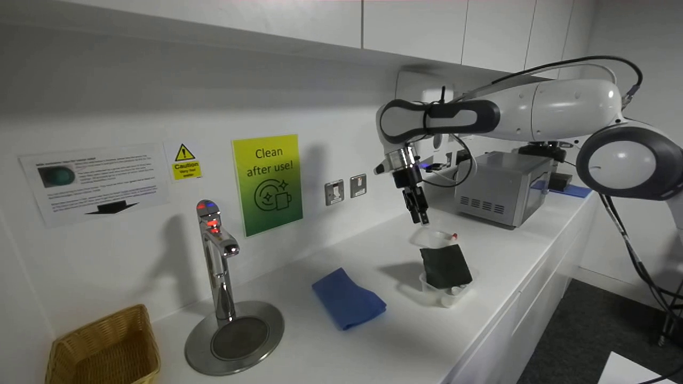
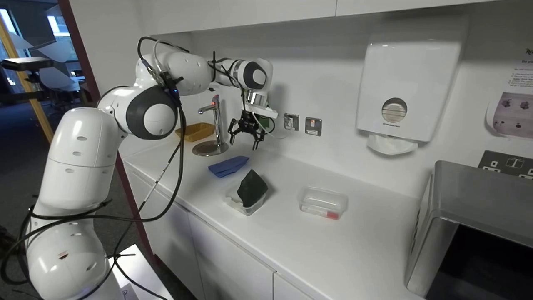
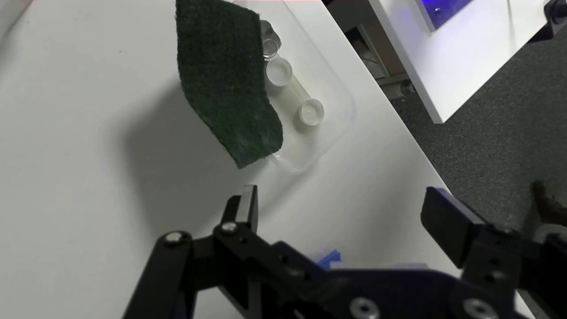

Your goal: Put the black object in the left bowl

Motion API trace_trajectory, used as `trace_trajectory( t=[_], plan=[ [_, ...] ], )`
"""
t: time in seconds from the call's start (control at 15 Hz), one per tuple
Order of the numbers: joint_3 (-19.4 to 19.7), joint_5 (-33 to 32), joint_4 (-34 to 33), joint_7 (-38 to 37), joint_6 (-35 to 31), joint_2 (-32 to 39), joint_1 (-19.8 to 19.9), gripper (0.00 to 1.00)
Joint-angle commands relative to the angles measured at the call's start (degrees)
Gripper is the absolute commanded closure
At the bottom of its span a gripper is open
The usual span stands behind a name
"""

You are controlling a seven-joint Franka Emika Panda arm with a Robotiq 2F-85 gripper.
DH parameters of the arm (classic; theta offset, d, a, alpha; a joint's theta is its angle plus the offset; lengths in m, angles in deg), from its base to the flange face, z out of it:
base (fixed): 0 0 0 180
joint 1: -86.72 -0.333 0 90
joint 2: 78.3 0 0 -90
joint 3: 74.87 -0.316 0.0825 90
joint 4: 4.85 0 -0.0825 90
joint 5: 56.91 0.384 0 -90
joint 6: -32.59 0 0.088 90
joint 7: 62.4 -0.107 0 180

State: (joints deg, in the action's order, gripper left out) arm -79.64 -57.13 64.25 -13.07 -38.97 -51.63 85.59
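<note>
Slantwise, black piece (image 3: 226, 75) leans in translucent bowl (image 3: 305, 144)

It rises past the rim, one corner jutting over the side, beside round whitish bits (image 3: 279, 71). The gripper (image 2: 243, 143) hangs above the counter (image 2: 354, 246), apart from the piece, fingers spread. The bowl stands between a blue pad (image 1: 349, 300) and a clear tub (image 2: 322, 200).

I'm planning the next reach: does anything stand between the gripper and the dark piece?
Nothing visible does: in the wrist view, no object shows between the open gripper and the dark piece. Small round-ended items show beside it in the clear container, not between.
</note>
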Motion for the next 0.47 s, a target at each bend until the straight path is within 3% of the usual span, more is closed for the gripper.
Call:
trace_trajectory(
  t=[0.0, 0.4],
  plan=[
    [-0.67, -0.21, -0.32, -0.17, 0.26, 0.18, 0.22, 0.00],
    [-0.73, -0.24, -0.32, -0.18, 0.26, 0.18, 0.03, 0.00]
  ],
)
